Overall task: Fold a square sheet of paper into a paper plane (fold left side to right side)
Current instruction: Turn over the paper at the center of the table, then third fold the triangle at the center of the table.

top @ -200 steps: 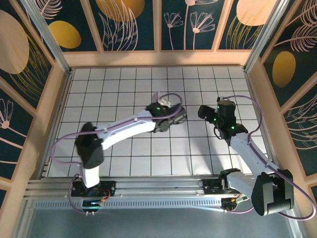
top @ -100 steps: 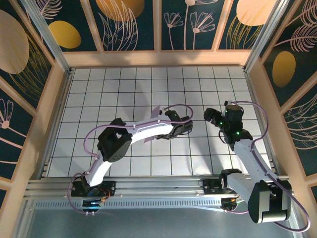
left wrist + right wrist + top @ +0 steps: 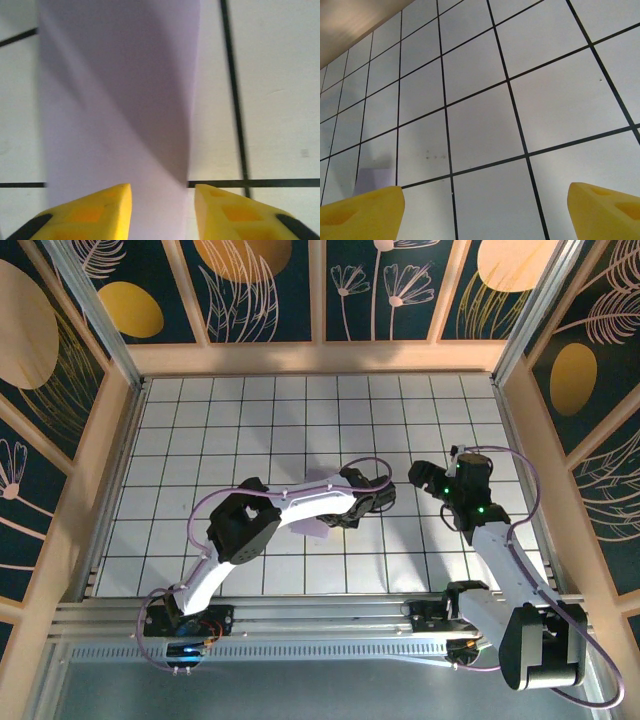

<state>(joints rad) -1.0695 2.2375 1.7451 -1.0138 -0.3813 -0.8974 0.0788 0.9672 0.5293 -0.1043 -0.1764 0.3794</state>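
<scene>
"Lavender paper (image 3: 120, 100) is lying where; is anything gripping it?"
"It is lying folded on the tiled table (image 3: 280, 100) beneath the left gripper (image 3: 162, 187), whose fingers are standing part-way apart, pinching nothing; the right gripper (image 3: 486, 189) is gaping wide, holding nothing."

From above, the left arm (image 3: 300, 506) covers most of the lavender paper (image 3: 313, 529), and only slivers show on either side of it, so the paper's outline cannot be told. In the left wrist view, the paper runs off the top edge ahead of the left gripper's fingers (image 3: 100, 212) and looks soft and blurred. The bottom edge cuts off both fingers. In the right wrist view, one paper corner peeks above a finger (image 3: 362, 212) of the right gripper, which hides the rest.
</scene>
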